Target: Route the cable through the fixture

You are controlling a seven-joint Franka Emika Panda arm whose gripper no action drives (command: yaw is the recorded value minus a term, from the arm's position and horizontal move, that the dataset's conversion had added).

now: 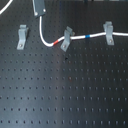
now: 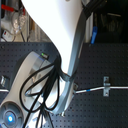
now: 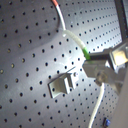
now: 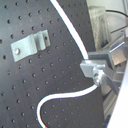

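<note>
The white cable [image 1: 44, 36] hangs from my gripper [image 1: 39, 13] at the far edge of the board. It curves down and runs to the first exterior view's right, past a red band, through the slanting grey clip [image 1: 65, 40], past a blue band [image 1: 87, 36] and through the squat clip [image 1: 107, 31]. The fixture [image 1: 22, 36] stands apart to the first exterior view's left of the cable, with nothing in its fork. In both wrist views the gripper [image 3: 96, 67] [image 4: 95, 72] is shut on the cable beside a green band [image 3: 86, 54]. The fixture [image 3: 62, 83] [image 4: 30, 45] lies close by.
The black perforated board [image 1: 65, 90] stretches toward the near side. A white strand [image 1: 6, 11] crosses the far corner at the first exterior view's left. In the second exterior view the arm [image 2: 60, 35] and its base [image 2: 10, 117] hide most of the board; the squat clip [image 2: 106, 86] still shows.
</note>
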